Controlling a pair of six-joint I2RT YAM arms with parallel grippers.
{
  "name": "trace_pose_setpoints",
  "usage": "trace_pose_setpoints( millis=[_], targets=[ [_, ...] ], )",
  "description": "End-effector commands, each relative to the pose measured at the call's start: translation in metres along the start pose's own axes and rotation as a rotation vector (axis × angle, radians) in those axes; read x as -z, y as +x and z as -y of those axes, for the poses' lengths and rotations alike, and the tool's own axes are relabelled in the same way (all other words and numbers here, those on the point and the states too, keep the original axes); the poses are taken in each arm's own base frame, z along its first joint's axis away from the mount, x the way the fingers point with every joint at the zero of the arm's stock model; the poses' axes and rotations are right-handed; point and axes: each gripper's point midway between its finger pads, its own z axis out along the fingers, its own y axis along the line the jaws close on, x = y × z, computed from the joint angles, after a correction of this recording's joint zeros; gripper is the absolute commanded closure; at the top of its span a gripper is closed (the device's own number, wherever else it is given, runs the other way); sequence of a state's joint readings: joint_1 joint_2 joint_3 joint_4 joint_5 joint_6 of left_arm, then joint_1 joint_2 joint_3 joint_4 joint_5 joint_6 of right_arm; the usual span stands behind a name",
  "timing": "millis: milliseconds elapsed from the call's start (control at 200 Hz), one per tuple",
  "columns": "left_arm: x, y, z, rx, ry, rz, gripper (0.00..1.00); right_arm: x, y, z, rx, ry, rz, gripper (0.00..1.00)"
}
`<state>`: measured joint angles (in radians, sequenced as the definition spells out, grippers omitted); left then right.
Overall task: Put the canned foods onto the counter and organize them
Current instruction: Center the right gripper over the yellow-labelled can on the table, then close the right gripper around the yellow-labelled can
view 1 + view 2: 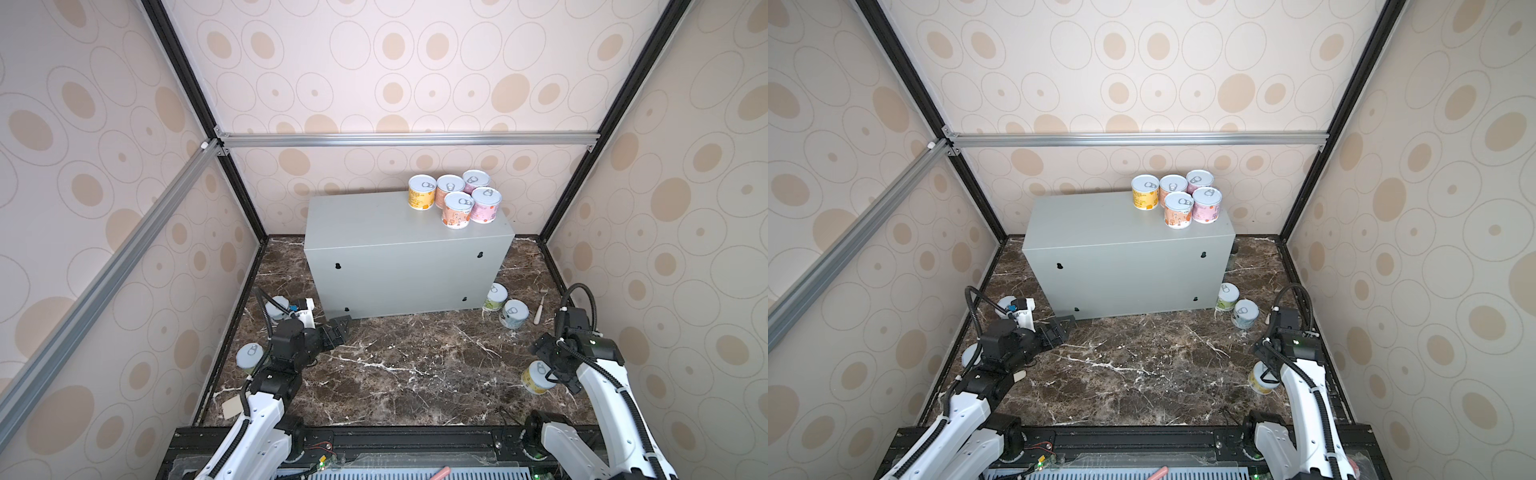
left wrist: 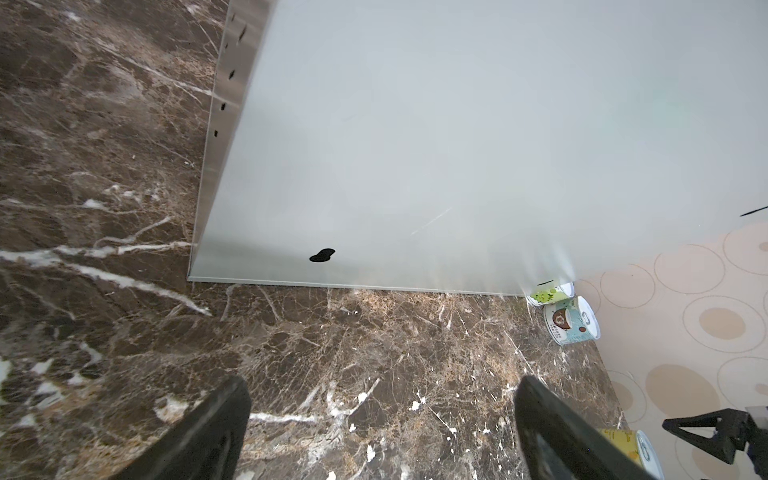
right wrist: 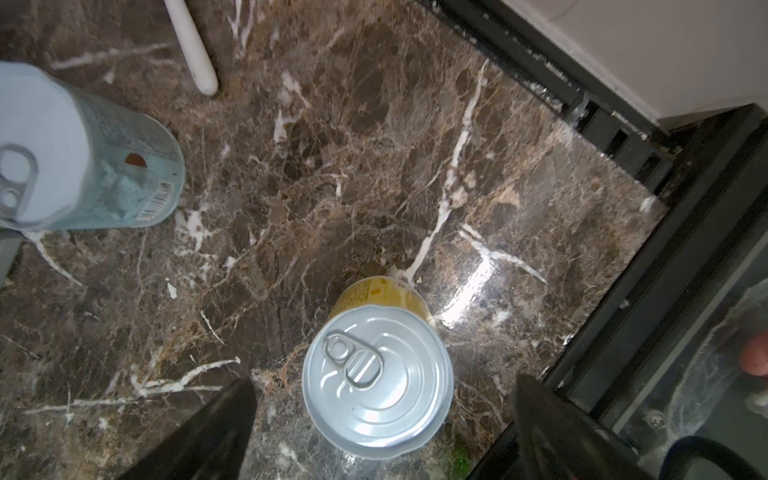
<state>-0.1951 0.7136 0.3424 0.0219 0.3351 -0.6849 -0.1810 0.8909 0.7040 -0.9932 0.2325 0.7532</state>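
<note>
Looking into a booth papered in cream wallpaper (image 1: pixel 374 62) with tan ovals, braced by black posts and a silver rail (image 1: pixel 407 139). Flooring it, a dark brown marble surface (image 1: pixel 415 365) veined in white.

Standing toward the back of the marble, a raised grey surface (image 1: pixel 365 220), its keyhole-holed face turned toward the arms. Crowding its far right corner, 5 canned foods, upright and touching: a yellow tin (image 1: pixel 422 193), 2 orange tins (image 1: pixel 458 212) and 2 pink tins (image 1: pixel 485 205).

Standing down on the marble, 5 more:
- a green tin (image 1: pixel 496 297) just beside the grey surface's front right corner
- a teal tin (image 1: pixel 514 313) touching the green one
- a pale-labelled tin (image 1: pixel 250 356) by the marble's left edge
- another tin (image 1: pixel 274 306) half hidden behind the left arm
- a second yellow tin (image 3: pixel 378 386) near the right edge

Lying near the right edge, a white-handled fork (image 1: pixel 539 309).

Hanging low near the grey surface's front left corner, the left hand (image 1: pixel 343 328), fingers spread wide, pinching nothing. Hovering over the second yellow tin, the right hand (image 1: pixel 555 368), fingers spread to either side of the lid, not gripping.
</note>
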Motion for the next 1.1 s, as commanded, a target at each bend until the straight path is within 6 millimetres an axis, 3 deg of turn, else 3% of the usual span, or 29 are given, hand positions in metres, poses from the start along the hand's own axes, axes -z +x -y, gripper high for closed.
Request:
trace_pose_setpoints(
  millis=[0, 310, 800, 1095],
  targets=[
    [0.000, -0.003, 0.007, -0.005, 0.020, 0.009, 0.01, -0.012, 0.010, -0.001, -0.030, -0.008, -0.030, 0.01],
    [-0.001, -0.001, 0.006, -0.006, 0.017, 0.002, 0.01, -0.027, 0.022, -0.019, -0.002, -0.107, -0.078, 0.01],
    [-0.002, -0.001, 0.005, -0.007, 0.015, 0.000, 0.01, -0.024, 0.040, -0.060, 0.133, -0.278, -0.187, 0.02],
    [-0.002, 0.000, 0.005, -0.007, 0.013, -0.003, 0.01, -0.015, 0.045, -0.088, 0.301, -0.290, -0.133, 0.01]
  ],
)
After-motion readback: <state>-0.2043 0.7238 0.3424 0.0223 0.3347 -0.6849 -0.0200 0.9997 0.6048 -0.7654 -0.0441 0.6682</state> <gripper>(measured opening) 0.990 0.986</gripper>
